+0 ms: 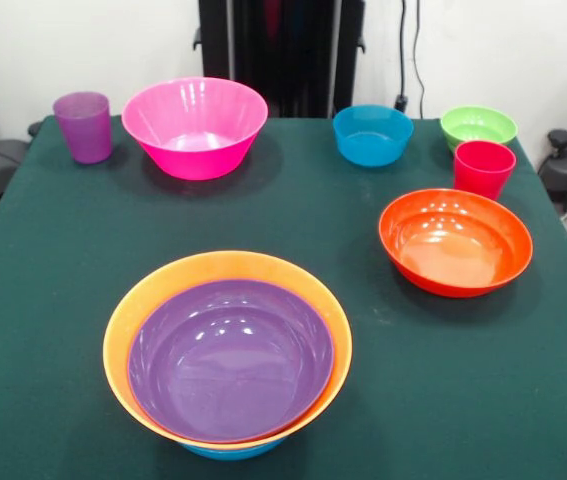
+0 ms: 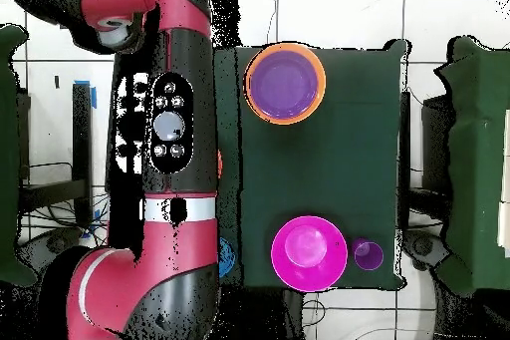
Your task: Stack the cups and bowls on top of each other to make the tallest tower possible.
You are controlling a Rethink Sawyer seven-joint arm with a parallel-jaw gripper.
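dark green table (image 1: 43, 300) (cloth-covered), white wall (image 1: 113, 40)

Glossy smooth plastic bowls (image 1: 195, 127) (cups (image 1: 83, 126) too) sit on a matt green cloth table (image 1: 53, 260).

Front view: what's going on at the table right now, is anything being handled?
A large red cup is held. The arm is swung off beside the table; its gripper isn't visible. The tower so far is a purple bowl nested in an orange one over a blue one. Loose on the cloth: pink bowl, purple cup, blue bowl, green bowl, red cup, red-orange bowl.
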